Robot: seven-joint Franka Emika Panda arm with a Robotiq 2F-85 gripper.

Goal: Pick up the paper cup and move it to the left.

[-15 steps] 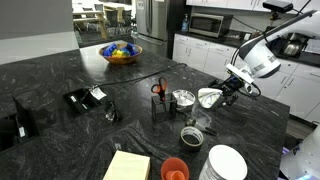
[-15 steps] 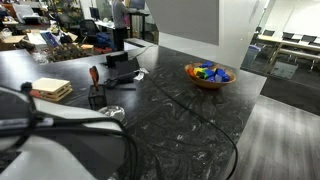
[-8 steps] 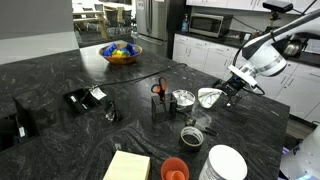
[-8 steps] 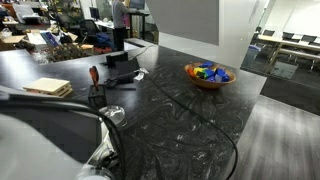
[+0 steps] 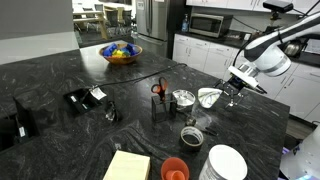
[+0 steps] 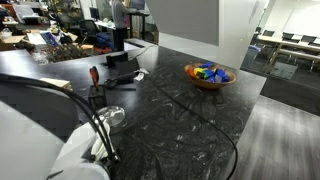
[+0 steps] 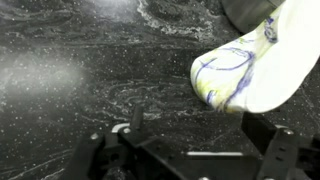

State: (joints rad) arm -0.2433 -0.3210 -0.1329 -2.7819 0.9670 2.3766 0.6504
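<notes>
– Paper cup (image 7: 245,65)?
– Tipped on its side on the desk (image 7: 70,60), just ahead of the end effector (image 7: 185,150), toward the wrist view's right; long axis slanting; inside not visible.
– End effector?
– Spread wide, released, nothing between the fingers.
– Farther off?
– Bowl (image 5: 122,53) of coloured pieces, well apart.

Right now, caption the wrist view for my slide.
Open hand over dark marbled countertop; white paper cup with blue-yellow markings at upper right, ungrasped.
</notes>
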